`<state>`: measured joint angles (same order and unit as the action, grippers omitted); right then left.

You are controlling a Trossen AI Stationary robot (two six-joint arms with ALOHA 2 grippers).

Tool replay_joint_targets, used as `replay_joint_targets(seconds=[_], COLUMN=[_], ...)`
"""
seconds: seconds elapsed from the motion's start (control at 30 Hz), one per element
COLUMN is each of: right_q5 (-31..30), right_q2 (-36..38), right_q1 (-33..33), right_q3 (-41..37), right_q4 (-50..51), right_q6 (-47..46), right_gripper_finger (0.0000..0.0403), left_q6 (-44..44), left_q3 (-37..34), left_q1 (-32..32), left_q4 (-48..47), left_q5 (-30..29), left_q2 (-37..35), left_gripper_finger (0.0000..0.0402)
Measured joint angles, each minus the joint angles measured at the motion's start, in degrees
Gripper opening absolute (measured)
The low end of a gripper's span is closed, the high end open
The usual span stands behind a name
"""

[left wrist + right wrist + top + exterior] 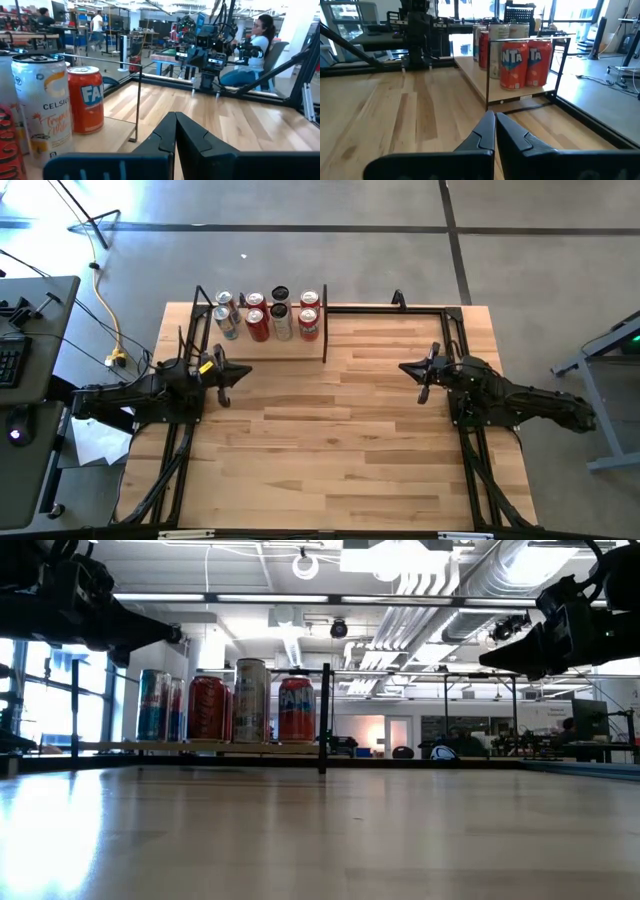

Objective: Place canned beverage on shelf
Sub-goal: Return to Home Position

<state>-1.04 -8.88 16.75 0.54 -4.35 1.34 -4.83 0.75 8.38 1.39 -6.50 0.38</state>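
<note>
The shelf [292,348], a pale-wood board with thin black uprights, stands at the table's far left. Several cans [257,326] stand upright on it on their bases. They include red Fanta cans [514,65], a white Celsius can [41,107] and a tall silver can [250,700]. My left gripper [246,373] hovers just near of the shelf, shut and empty [175,117]. My right gripper [404,367] hovers over the table's right half, shut and empty [495,117], pointing toward the shelf.
A black metal rail [400,308] runs along the table's far edge, and cable tracks run down both sides [480,470]. Bare planked tabletop [330,430] lies between the arms and toward the near edge. People [255,45] sit and stand in the room beyond.
</note>
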Motion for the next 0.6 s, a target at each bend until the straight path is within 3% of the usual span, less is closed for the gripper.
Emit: replay_joint_targets(seconds=[0.13, 0.2, 0.33, 0.47, 0.6], right_q5=[-0.6, -3.8, -5.3, -6.8, -9.4], right_q2=[0.6, 2.2, 8.6, 8.3, 7.8], right_q1=[0.0, -0.1, -1.3, -1.7, -0.9], right_q3=[0.0, 0.1, 0.2, 0.0, 0.0], right_q4=[-0.4, 0.8, 2.1, 0.8, 1.8], right_q6=[0.2, 0.0, 2.1, 5.1, -3.3], right_gripper_finger=[0.0, 0.0, 0.0, 0.0, 0.0], left_q6=[0.7, 2.1, 2.5, 2.5, 2.5], left_q3=[0.0, 0.0, 0.0, 0.0, 0.0], left_q1=[0.0, 0.0, 0.2, 0.2, 0.2], left_q4=[-0.3, -0.4, -0.6, -0.6, -0.6], left_q5=[2.4, 3.8, 3.5, 3.3, 3.7], left_q2=[-0.2, -0.2, -0.2, -0.1, 0.9], left_gripper_finger=[0.0, 0.0, 0.0, 0.0, 0.0])
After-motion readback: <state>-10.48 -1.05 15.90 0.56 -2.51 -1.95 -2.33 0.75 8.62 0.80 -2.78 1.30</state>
